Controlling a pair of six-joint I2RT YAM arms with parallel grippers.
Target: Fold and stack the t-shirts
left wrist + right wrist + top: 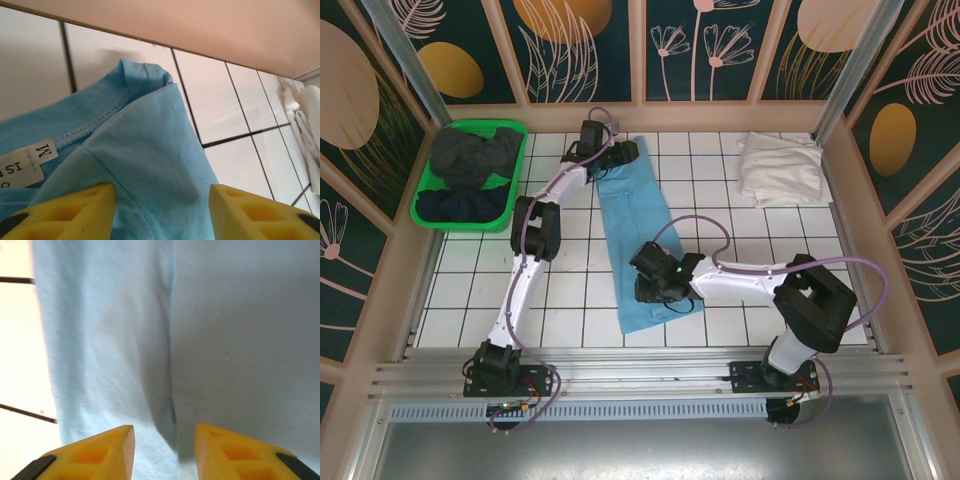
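A sky-blue t-shirt (638, 235) lies folded into a long narrow strip down the middle of the table. My left gripper (620, 155) is at its far collar end, open, with yellow fingers (70, 212) either side of the blue cloth (150, 165) beside a white size label (25, 162). My right gripper (658, 290) is over the near end, open, its fingers (97, 455) straddling a fold ridge in the cloth (170, 365). A folded white t-shirt (778, 168) rests at the far right. Dark t-shirts (470, 165) sit in the green basket (425, 210).
The green basket stands at the far left corner. A wooden wall (200, 25) runs just beyond the shirt's collar. White tiled table (770, 240) lies bare between the blue shirt and the right side.
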